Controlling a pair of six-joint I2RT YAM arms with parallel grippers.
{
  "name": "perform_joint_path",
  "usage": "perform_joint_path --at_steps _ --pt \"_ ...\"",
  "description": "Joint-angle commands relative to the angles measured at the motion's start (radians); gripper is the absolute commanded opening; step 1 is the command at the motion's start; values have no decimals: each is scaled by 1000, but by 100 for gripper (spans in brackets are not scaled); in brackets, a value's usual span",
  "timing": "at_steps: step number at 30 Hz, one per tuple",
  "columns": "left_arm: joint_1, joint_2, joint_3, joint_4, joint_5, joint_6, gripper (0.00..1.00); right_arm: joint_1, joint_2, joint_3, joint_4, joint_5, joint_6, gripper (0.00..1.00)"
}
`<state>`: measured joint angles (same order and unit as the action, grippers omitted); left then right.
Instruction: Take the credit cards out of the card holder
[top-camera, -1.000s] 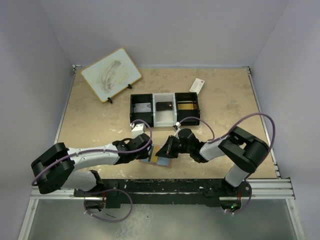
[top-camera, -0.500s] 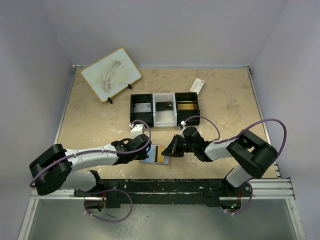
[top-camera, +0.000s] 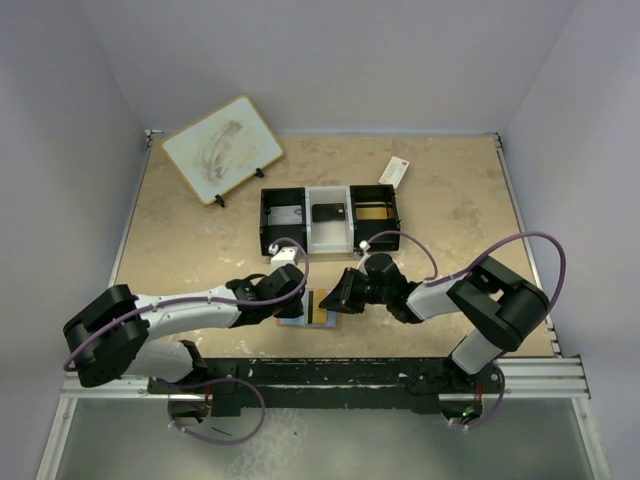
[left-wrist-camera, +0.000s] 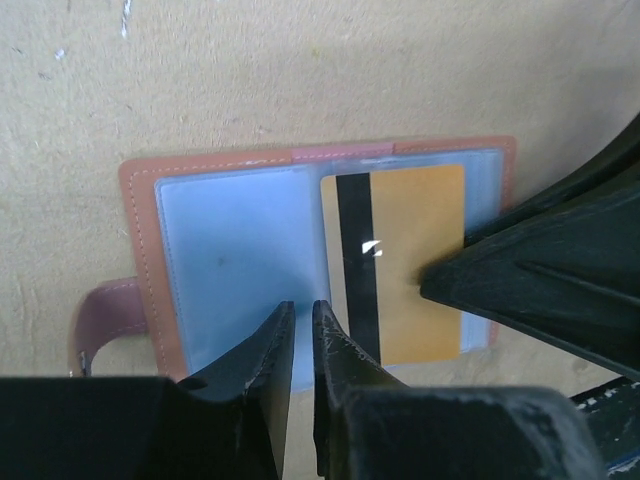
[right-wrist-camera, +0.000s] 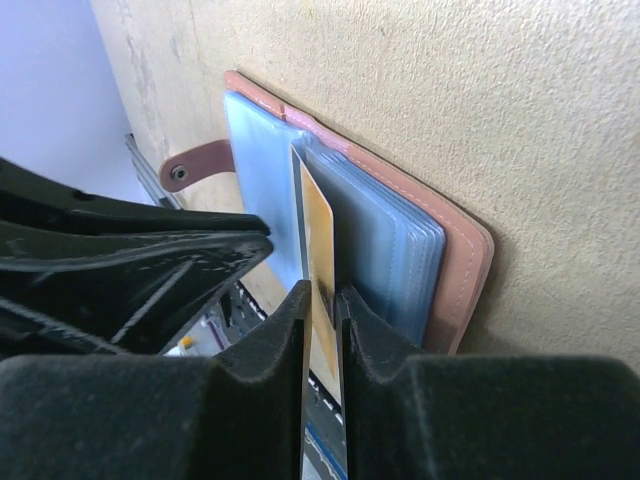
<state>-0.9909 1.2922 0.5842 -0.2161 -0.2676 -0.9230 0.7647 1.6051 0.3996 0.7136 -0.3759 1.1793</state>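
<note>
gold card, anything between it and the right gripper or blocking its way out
Nothing visible: the right gripper pinches the edge of the gold card; the left gripper rests beside it on the card holder.

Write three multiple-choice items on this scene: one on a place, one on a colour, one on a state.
1. Where does the card holder lie? A in a drawer; B on the table; C on a shelf.
2. The card in the right gripper is: A gold with a black stripe; B green; C plain pink.
3. The card holder is: A snapped shut; B open; C rolled up.
Answers: B, it rests flat on the tan tabletop. A, the left wrist view shows the gold face and black stripe. B, both clear pocket pages are exposed.
</note>
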Motion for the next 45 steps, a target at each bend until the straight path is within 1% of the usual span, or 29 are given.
perform_joint_path --at_steps 1,6,12,13,14,16,17,20,22,25,29,30,31,33,36,38,40,42,43,45 --pt "-2 49 -1 59 45 5 9 -1 21 20 50 2 1 20" --pt "-2 52 -15 63 42 -1 8 1 43 25 83 -18 2 19" --pt "-2 55 -10 60 34 -2 7 3 36 38 68 -22 -17 18" --pt "-2 56 -7 59 32 -2 7 4 35 40 64 -24 -21 17" --pt "-2 56 -7 57 29 -3 7 4 35 43 59 -28 -31 13" --pt "-2 50 -4 44 17 -4 7 4 20 47 31 -18 -50 1" --pt "-2 41 1 30 8 -4 7 4 -2 46 8 -4 -65 0" --pt "-2 -8 8 -22 -42 -4 8 3 -108 49 -113 36 -105 0" --pt "-1 -51 2 -41 -66 -6 10 -4 -220 79 -234 100 -173 0" --pt "-2 -108 6 -69 -93 -2 15 -6 -368 144 -429 227 -304 0" --pt "1 -136 68 -157 -154 33 22 -32 -563 225 -628 419 -481 0" --pt "4 -140 93 -182 -172 44 24 -48 -608 240 -660 475 -524 0" --pt "8 -144 117 -207 -185 56 28 -69 -648 253 -679 497 -571 0" --pt "22 -151 166 -247 -208 83 38 -111 -707 277 -698 544 -693 0" --pt "64 -162 226 -289 -229 124 51 -177 -738 331 -705 591 -869 0" --pt "122 -170 253 -315 -215 152 57 -236 -710 371 -703 596 -1000 0" --pt "189 -181 272 -345 -189 179 59 -325 -655 406 -694 545 -1095 0" --pt "236 -201 292 -385 -202 210 62 -416 -597 441 -676 463 -1166 0" --pt "250 -211 301 -403 -216 223 63 -450 -573 445 -648 398 -1213 0" --pt "274 -232 309 -430 -241 245 66 -477 -547 445 -578 298 -1304 0"
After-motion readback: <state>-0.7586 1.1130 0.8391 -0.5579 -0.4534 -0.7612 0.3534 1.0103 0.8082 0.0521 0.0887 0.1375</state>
